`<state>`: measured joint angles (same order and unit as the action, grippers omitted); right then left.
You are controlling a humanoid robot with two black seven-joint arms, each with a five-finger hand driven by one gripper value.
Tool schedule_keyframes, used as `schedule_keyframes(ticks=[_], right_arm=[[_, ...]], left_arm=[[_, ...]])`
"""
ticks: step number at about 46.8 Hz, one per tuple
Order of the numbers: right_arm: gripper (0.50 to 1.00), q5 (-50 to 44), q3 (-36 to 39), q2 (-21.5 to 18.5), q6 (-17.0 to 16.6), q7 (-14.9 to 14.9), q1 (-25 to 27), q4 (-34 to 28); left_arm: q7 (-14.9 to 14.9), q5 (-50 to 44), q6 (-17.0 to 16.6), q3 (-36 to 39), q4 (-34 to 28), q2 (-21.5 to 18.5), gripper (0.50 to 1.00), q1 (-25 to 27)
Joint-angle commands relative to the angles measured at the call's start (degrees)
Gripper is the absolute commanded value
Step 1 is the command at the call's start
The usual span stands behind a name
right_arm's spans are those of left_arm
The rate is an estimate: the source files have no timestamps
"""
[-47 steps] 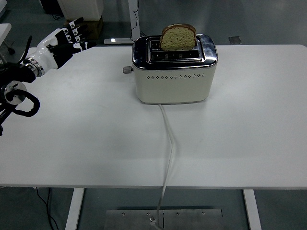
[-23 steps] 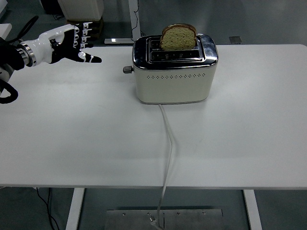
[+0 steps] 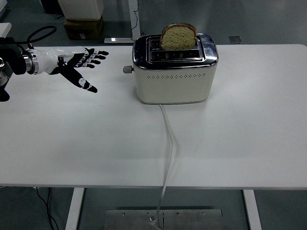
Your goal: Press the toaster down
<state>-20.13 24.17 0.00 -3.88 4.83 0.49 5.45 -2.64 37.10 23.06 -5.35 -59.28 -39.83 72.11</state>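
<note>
A cream and chrome toaster (image 3: 174, 72) stands at the back middle of the white table (image 3: 96, 143). A slice of brown bread (image 3: 178, 37) sticks up out of its rear slot. Its lever knob (image 3: 127, 69) juts from the left end, high up. My left hand (image 3: 79, 64) reaches in from the left edge, fingers spread and empty, pointing toward the toaster. Its fingertips (image 3: 101, 53) are a short way left of the knob and apart from it. The right hand is out of view.
The toaster's white cord (image 3: 170, 143) runs from its front down over the table's near edge. A cardboard box (image 3: 82, 26) sits on the floor behind the table at the left.
My left hand has moved right toward the toaster and rotated, with the fingers spreading out flat. The toaster and bread have not moved.
</note>
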Motion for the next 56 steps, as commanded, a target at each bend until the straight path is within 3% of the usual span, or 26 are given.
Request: schedule_keyframes(ticks=[1,9,20,56], right_arm=[[0.998,0.00,0.00,0.00,0.01,0.01,-0.06,0.00],[0.998,0.00,0.00,0.00,0.01,0.01,-0.06,0.00],[0.998,0.00,0.00,0.00,0.36,0.01,0.03,-0.18],[0.998,0.00,0.00,0.00,0.63,0.01,0.03,-0.26]], left_arm=[[0.00,1.65,-0.03,-0.01,0.13,0.63,1.000,-0.21],[0.00,3.59,-0.03,0.08,1.35,3.53,1.000,-0.30],[0.00,6.93,-0.03,0.08,7.59,8.54,1.000,-0.39],[0.00,7.10,-0.30,0.17,8.74,11.88,1.000,-1.18]])
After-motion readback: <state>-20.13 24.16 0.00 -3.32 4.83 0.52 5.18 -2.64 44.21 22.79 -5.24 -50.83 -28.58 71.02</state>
